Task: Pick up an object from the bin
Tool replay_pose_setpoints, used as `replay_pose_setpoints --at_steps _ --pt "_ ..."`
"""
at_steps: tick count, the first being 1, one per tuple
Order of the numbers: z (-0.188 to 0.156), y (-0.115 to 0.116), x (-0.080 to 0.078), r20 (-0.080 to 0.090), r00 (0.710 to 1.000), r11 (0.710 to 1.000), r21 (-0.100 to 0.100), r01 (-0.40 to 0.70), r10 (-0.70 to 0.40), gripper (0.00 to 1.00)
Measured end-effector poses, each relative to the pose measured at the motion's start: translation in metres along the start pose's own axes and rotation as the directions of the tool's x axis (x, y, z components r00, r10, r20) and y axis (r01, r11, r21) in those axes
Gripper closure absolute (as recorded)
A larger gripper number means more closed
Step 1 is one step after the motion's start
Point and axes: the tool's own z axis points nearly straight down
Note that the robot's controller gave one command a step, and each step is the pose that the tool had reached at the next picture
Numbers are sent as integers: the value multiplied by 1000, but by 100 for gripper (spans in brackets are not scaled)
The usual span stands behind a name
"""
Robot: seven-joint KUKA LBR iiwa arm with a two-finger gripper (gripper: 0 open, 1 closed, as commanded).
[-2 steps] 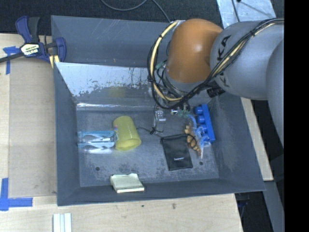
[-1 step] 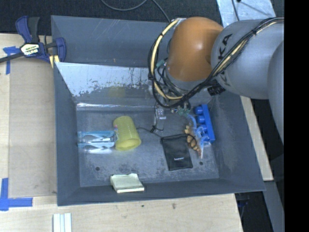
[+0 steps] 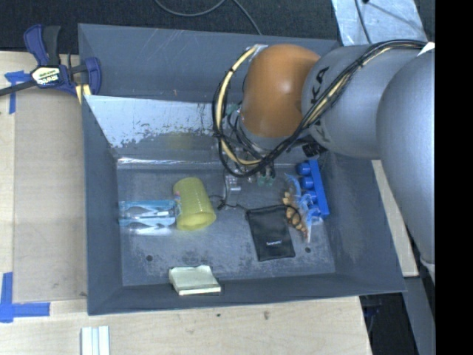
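Bin [image 3: 100, 198]: a grey metal one with sloped walls. A few loose things lie on its flat floor.
Arm [image 3: 384, 102]: it comes in from the right, thick and grey. It hangs over the back half of the bin.
Cover [image 3: 277, 87]: orange and round, on the wrist. Yellow and black cables [image 3: 225, 135] loop around its left side.
Gripper [image 3: 232, 191]: it is low, under the cover, near the middle of the floor. It stands between the cup and the pouch, closer to the cup.
Grip: I cannot tell if it is released or clenched. I see nothing held in it.
Cup [image 3: 194, 204]: yellow, lying on its side, left of the middle. It is just left of the gripper and is the nearest thing to it.
Packet [image 3: 148, 217]: clear plastic with something blue inside. It lies flat and touches the cup on its left.
Pouch [image 3: 270, 233]: black and flat, right of the middle, toward the front.
Blue piece [image 3: 312, 191]: a long plastic part by the right wall, under the arm.
Brown thing [image 3: 290, 205]: small, between the pouch and the blue piece. I cannot tell what it is.
Pad [image 3: 194, 279]: pale yellow and flat, on the front slope, well apart from the others.
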Motion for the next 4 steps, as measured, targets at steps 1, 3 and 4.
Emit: replay_pose_setpoints --at_steps 1,3,4 --pt "32 25 12 -9 992 992 7 -126 126 0" --pt "31 55 28 -5 1000 1000 5 7 -7 0" --pt "9 92 25 -5 1000 1000 7 6 -6 0"
